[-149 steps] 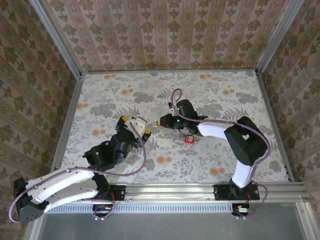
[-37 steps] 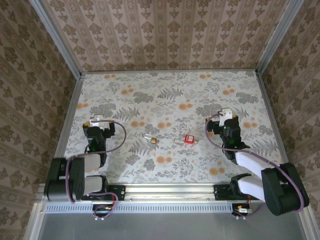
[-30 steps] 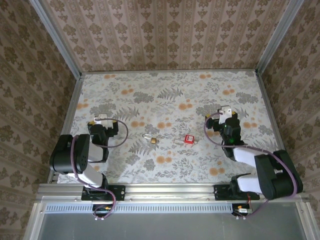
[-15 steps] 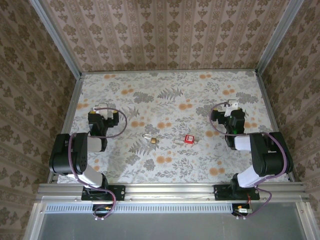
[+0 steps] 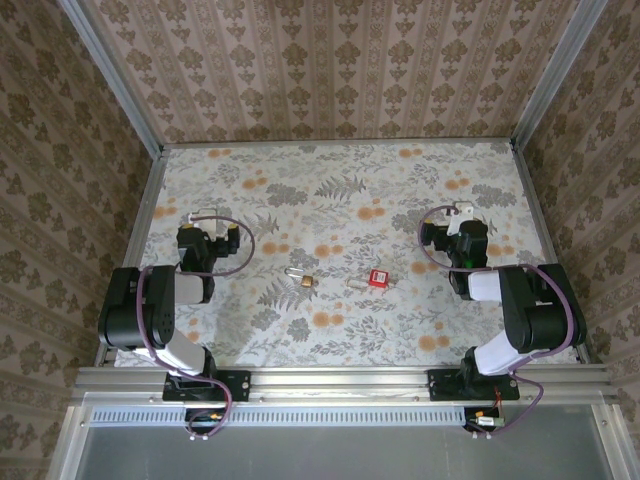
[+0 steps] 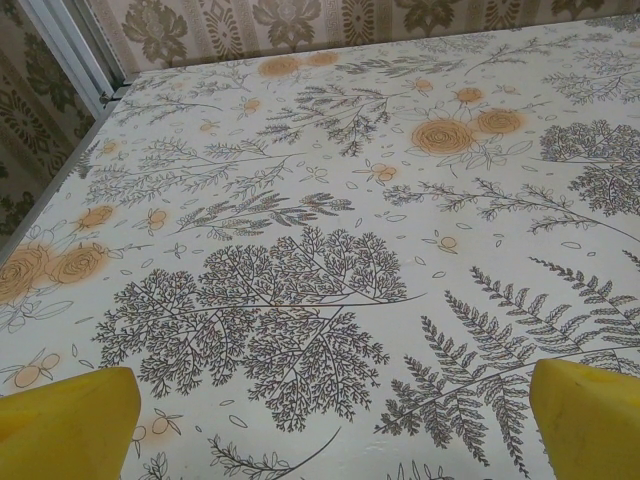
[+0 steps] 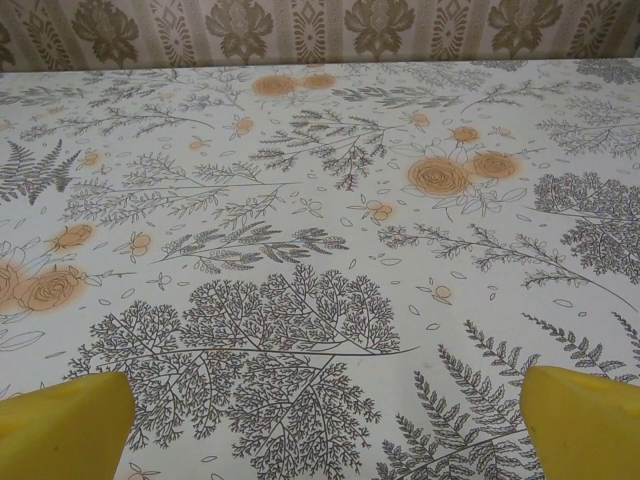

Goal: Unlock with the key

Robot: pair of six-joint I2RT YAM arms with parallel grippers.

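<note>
Brass padlock (image 5: 301, 278) and key (image 5: 372, 279) lie apart near the middle of the flowered desk (image 5: 330, 180). The key sits to the right of the padlock, not touching it, with its red tag (image 5: 378, 278) at the right end and the silver blade pointing left toward the lock. The key is not in the keyhole. Whether the shackle is sprung or latched is too small to tell.

Neither gripper holds anything. The left gripper (image 5: 207, 222) hangs over the left side of the desk and the right gripper (image 5: 460, 213) over the right side, each well away from both objects. Both stand wide open: in the left wrist view the yellow fingertips (image 6: 65, 415) sit at the far corners with only bare cloth between them, and the right wrist view has its fingertips (image 7: 60, 415) spread the same way.

This looks like a resting pose between steps, with no grasp under way. If the lock is yet to be opened, the next move would call for a fine pinch on the tiny key, probably by its tag. The other gripper would have to steady the padlock so the blade can be lined up with the keyhole.

Count: one padlock, one key with one tag, two arms, two grippers.
</note>
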